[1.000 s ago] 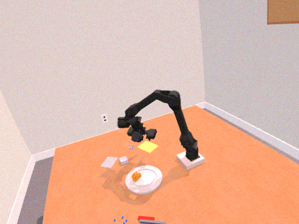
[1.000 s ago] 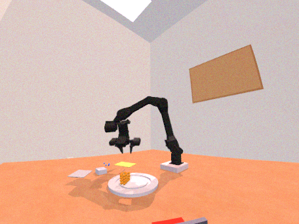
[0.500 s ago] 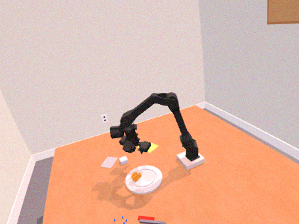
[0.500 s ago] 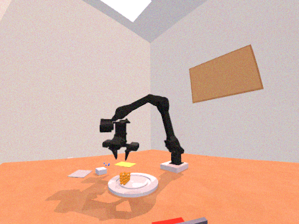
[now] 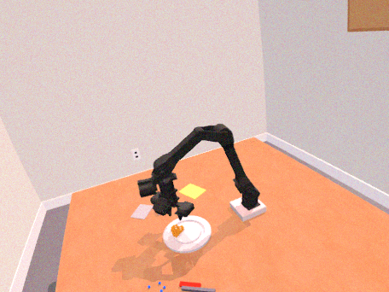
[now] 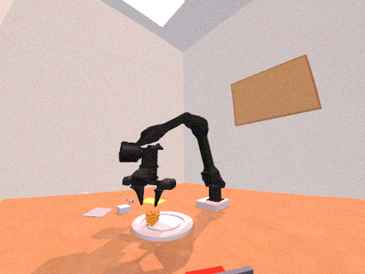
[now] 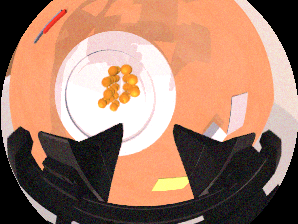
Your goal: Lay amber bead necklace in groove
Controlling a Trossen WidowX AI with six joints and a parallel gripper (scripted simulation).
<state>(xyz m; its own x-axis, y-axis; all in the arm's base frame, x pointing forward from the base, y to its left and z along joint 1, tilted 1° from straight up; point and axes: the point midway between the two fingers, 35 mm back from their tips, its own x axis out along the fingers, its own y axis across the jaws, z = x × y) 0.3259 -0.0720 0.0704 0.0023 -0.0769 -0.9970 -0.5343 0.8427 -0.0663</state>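
The amber bead necklace point(image 5: 177, 230) point(image 6: 152, 218) point(image 7: 108, 93) lies bunched in a compact heap on the round white bead board point(image 5: 208, 233) point(image 6: 186, 225) point(image 7: 165, 95). In the exterior view the heap stands up above the board, left of its middle. A ring-shaped groove shows on the board; the heap lies mostly inside it in the wrist view. My gripper point(image 5: 175, 216) point(image 6: 148, 205) point(image 7: 148, 125) points down above the board, fingers apart and nothing between them. In the exterior view its tips hang a little above the beads; in the wrist view the beads lie beyond the fingertips, to the left.
A yellow sheet point(image 5: 192, 190) point(image 6: 154, 201) point(image 7: 170, 184), a pale card point(image 5: 142, 211) point(image 6: 98, 212) point(image 7: 237, 112) and a small white block point(image 6: 123, 209) lie around the board. A red bar point(image 5: 190, 284) point(image 7: 55, 21) lies beside a grey one point(image 5: 198, 289). Several blue dots point(image 5: 159, 283) lie near them.
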